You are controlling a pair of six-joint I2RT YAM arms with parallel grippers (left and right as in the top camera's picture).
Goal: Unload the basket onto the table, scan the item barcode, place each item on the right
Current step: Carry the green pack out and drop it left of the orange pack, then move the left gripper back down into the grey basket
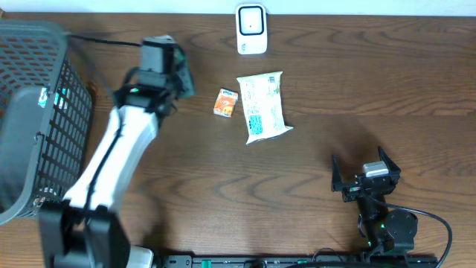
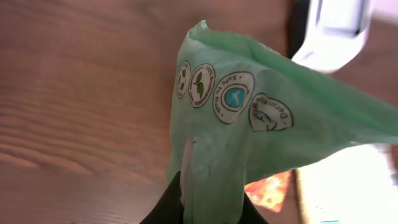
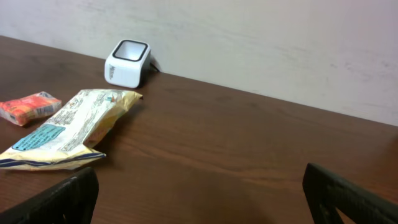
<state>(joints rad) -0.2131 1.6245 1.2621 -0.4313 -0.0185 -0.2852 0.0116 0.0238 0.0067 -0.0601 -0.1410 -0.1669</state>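
Overhead: green packet [image 1: 184, 75] held above the tabletop [image 1: 357, 89], left of the scanner [image 1: 251, 28], likely for setting down on the table. Left wrist: left fingers [image 2: 163, 210] clenched on the packet's lower edge; no barcode visible. Right wrist: right fingers [image 3: 68, 199] spread wide, empty, clear of the work.

Soft, even light, faint shadows on the table [image 1: 349, 82]. Left wrist view: green packet [image 2: 261, 143] sharp up close, scanner [image 2: 336, 25] washed out white
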